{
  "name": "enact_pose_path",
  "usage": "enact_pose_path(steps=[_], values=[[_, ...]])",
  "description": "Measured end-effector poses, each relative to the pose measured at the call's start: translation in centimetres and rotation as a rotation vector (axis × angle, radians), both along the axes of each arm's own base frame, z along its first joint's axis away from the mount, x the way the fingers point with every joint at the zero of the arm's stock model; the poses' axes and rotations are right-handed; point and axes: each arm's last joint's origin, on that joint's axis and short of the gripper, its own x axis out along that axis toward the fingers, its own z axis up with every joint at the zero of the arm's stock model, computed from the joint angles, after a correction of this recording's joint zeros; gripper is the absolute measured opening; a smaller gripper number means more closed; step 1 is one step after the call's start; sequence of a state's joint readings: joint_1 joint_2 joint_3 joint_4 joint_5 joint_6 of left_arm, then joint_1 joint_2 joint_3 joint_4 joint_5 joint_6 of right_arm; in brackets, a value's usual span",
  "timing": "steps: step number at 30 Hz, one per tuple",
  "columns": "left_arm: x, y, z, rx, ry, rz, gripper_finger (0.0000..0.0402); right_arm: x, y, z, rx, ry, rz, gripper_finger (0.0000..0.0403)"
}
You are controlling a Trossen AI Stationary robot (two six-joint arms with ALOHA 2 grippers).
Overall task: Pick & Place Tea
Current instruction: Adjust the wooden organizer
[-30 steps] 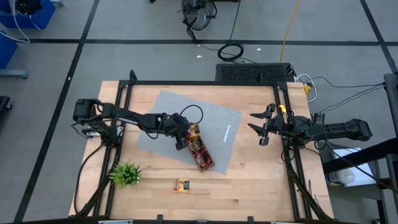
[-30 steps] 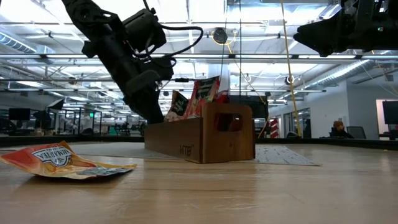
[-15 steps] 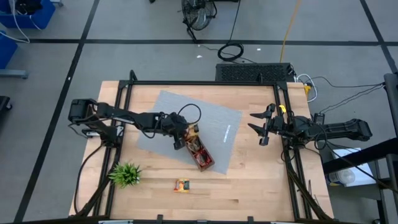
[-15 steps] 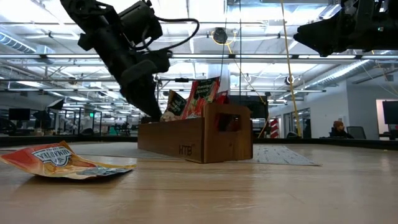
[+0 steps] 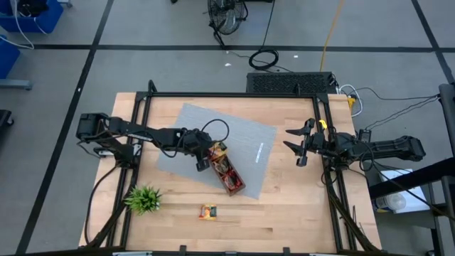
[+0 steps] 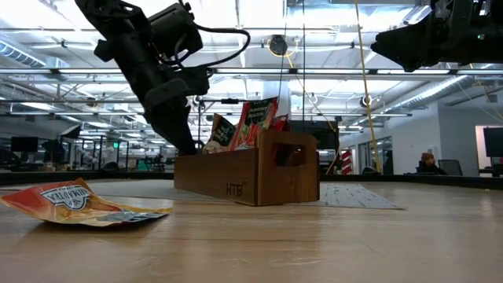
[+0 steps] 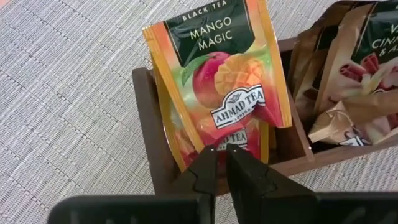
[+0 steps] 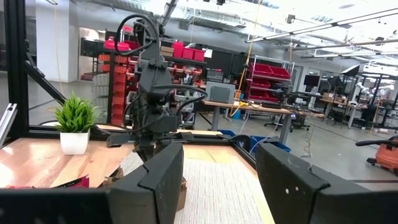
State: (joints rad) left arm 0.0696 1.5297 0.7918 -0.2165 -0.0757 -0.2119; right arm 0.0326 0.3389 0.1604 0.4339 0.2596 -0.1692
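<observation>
The brown wooden tray lies slantwise on the grey mat, with several tea sachets standing in its compartments. An orange "Mango Magic" sachet stands upright in the end compartment. One more orange sachet lies flat on the bare wood near the table's near edge. My left gripper is shut and hangs at the tray's left end, its fingertips in front of the lower part of the mango sachets. My right gripper waits open above the table's right edge. My left gripper's shut fingertips stand from above before the lower part of the mango sachets in the tray's end compartment. The fingers themselves cover that spot, so I cannot tell whether they touch a sachet.
A small green plant in a white pot stands near the table's near left corner. The grey mat covers the middle of the table. A black frame runs along the table's sides. Bare wood lies right of the tray.
My left gripper has moved slightly toward the table's left edge, still at the tray's sachets. The tray has slid slightly toward the left with it.
</observation>
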Motion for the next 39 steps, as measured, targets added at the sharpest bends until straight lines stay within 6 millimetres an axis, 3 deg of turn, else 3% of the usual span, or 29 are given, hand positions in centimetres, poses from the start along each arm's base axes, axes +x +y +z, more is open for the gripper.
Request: enact_pose_path(steps=[12,17,24,29,32,39], values=[[-1.1,-1.7,0.2,-0.153,0.079,-0.119,0.0042,0.0,0.0,0.0,0.0,-0.002,0.0,0.0185],[-0.7,-4.5,-0.9,-0.234,0.112,-0.282,0.0042,0.0,0.0,0.0,0.0,-0.002,0.0,0.0185],[0.7,-9.4,-2.9,-0.09,0.026,-0.533,0.0024,0.0,0.0,0.0,0.0,-0.002,0.0,0.0185],[2.3,-11.6,-4.0,0.002,-0.134,-0.631,0.0007,0.0,0.0,0.0,0.0,-0.003,0.0,0.0185],[2.9,-12.3,-4.6,-0.006,-0.205,-0.674,0.0004,0.0,0.0,0.0,0.0,-0.002,0.0,0.0185],[3.9,-11.8,-5.7,-0.018,-0.259,-0.669,0.0004,0.0,0.0,0.0,0.0,-0.002,0.0,0.0185]])
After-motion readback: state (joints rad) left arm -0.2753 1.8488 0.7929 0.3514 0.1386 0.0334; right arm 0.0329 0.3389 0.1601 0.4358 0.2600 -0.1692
